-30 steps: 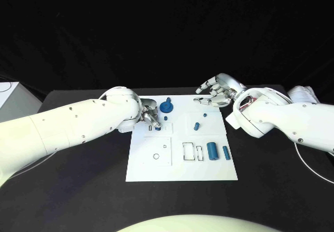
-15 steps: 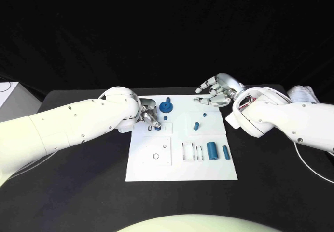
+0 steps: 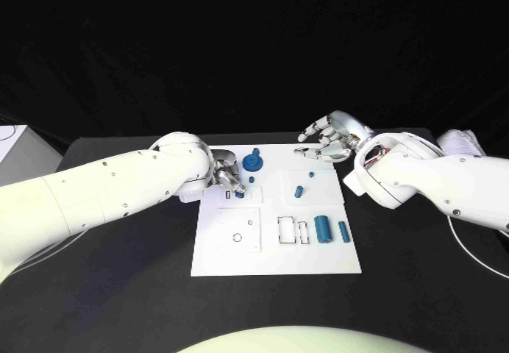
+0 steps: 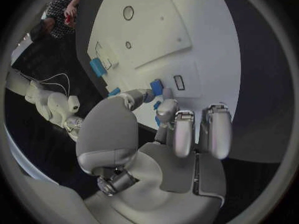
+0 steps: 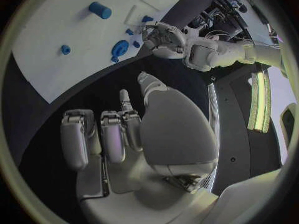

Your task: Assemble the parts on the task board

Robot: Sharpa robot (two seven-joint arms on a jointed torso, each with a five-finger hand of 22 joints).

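The white task board [image 3: 276,254] lies mid-table. My left hand [image 3: 227,176] hovers over its back left part and pinches a small blue block [image 4: 156,87] between thumb and a finger, just beside a small rectangular slot [image 4: 179,82]. My right hand [image 3: 330,143] hangs above the board's back right corner with fingers apart and nothing in them, as the right wrist view [image 5: 118,129] also shows. On the board are a blue gear-like piece [image 3: 252,162], a small peg [image 3: 311,175], an oblong part [image 3: 299,192], a cylinder [image 3: 322,229] and a slim bar [image 3: 345,231].
Outlined recesses [image 3: 287,229] and a round hole [image 3: 237,237] mark the board's front half. A white object [image 3: 463,141] lies at the table's right edge and a white box [image 3: 11,143] stands off its left side. Black tabletop surrounds the board.
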